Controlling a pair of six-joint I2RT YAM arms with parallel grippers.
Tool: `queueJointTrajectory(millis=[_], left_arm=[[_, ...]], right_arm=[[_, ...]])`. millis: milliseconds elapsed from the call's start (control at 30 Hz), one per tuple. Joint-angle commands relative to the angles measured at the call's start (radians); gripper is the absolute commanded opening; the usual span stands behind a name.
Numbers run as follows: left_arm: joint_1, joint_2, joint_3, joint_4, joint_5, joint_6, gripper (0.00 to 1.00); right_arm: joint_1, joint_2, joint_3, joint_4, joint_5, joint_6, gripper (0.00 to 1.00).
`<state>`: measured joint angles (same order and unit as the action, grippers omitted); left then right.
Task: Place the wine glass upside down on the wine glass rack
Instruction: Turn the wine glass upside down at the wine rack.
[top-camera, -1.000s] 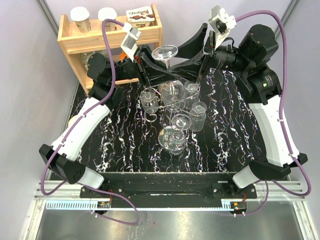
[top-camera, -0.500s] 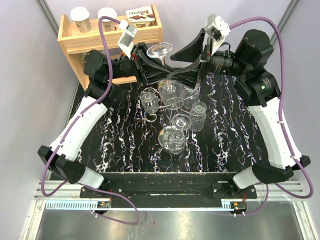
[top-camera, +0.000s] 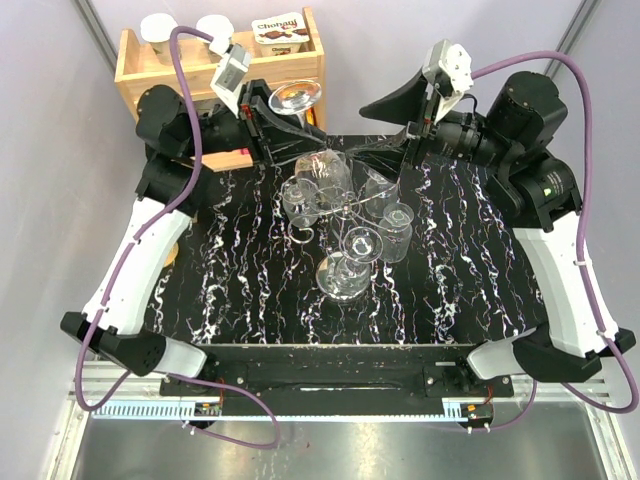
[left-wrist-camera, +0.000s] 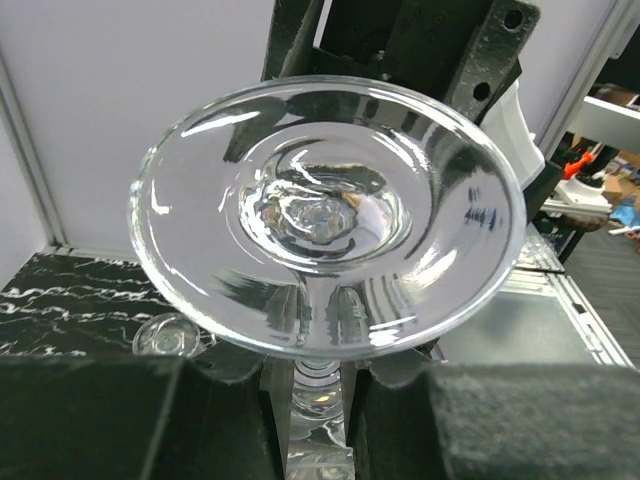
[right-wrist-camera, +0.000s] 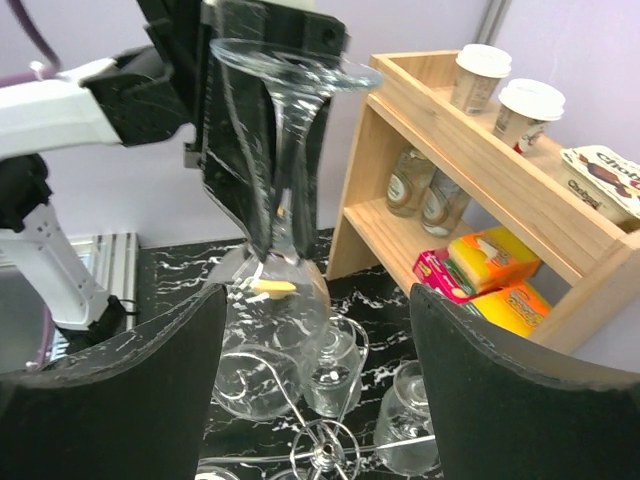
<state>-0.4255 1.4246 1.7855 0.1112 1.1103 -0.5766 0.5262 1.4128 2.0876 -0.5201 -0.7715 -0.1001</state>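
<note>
The wine glass (top-camera: 322, 175) hangs upside down, foot (top-camera: 293, 97) on top, and my left gripper (top-camera: 305, 135) is shut on its stem. The foot (left-wrist-camera: 325, 210) fills the left wrist view, with the stem (left-wrist-camera: 318, 385) pinched between the dark fingers. Its bowl (right-wrist-camera: 270, 310) sits at the back left of the wine glass rack (top-camera: 345, 207), a silver wire stand with a hub (right-wrist-camera: 325, 457) and a disc base (top-camera: 340, 277). Whether the bowl touches a scroll arm I cannot tell. My right gripper (top-camera: 385, 128) is open and holds nothing, to the right of the glass and apart from it.
Several other glasses hang upside down on the rack, among them one at the left (top-camera: 298, 200) and one at the right (top-camera: 397, 228). A wooden shelf (top-camera: 135, 75) with cups, jars and boxes stands at the back left, close behind the left arm.
The left arm has carried the glass left and back, foot now near the shelf. The right gripper has opened wider and drawn back to the right, away from the glass.
</note>
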Motion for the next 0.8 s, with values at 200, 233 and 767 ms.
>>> queueJointTrajectory(millis=[200,233,767], left_arm=[[0.037,-0.116,0.081,-0.264,0.017,0.219,0.0],[0.039,-0.125,0.084,-0.296,0.02,0.239,0.0],[0.057,-0.369,-0.092,-0.608,0.082,0.509,0.0]], right_arm=[[-0.006,-0.04,-0.104,-0.017,0.121,-0.098,0.8],[-0.006,-0.038,-0.11,-0.018,0.127,-0.102,0.8],[-0.008,-0.06,-0.27,-0.112,0.153,-0.308,0.82]])
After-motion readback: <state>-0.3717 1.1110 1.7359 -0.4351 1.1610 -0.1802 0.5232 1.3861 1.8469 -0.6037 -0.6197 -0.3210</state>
